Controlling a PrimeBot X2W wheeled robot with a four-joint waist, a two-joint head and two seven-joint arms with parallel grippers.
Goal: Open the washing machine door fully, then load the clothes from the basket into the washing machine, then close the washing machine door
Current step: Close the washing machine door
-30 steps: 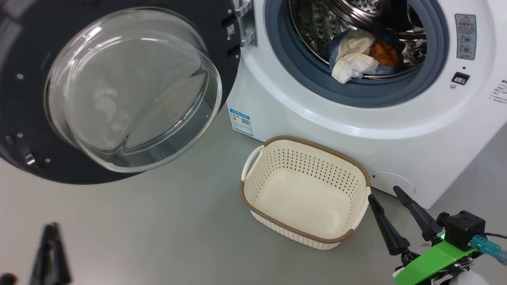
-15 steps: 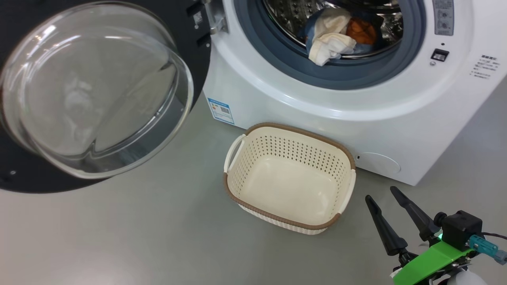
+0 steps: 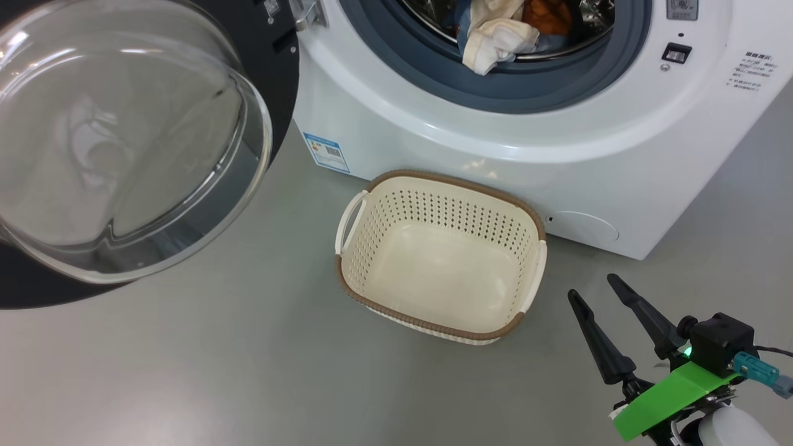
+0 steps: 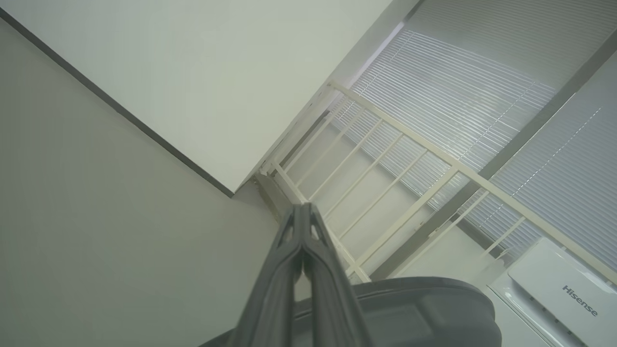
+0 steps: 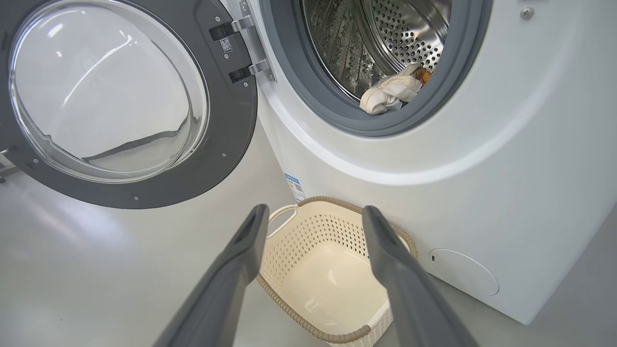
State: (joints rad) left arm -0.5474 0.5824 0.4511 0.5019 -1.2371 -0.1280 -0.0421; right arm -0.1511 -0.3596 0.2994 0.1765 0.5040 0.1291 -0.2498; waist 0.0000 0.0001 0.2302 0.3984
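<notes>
The washing machine door hangs wide open at the left, its glass bowl facing me and its black rim hinged to the white washing machine. The clothes, cream-white, blue and orange, lie at the front of the steel drum. The cream basket stands on the floor against the machine with nothing inside. My right gripper hovers open and holding nothing, just right of the basket, and points toward it. In the left wrist view my left gripper is shut on nothing.
Grey floor spreads to the left of and in front of the basket. The left wrist view faces a pale wall, a white railing and window blinds, with a dark rounded edge below the fingers.
The head camera has moved: machine, door and basket have slid up and to the left in its picture. My right gripper has stayed open in the same pose.
</notes>
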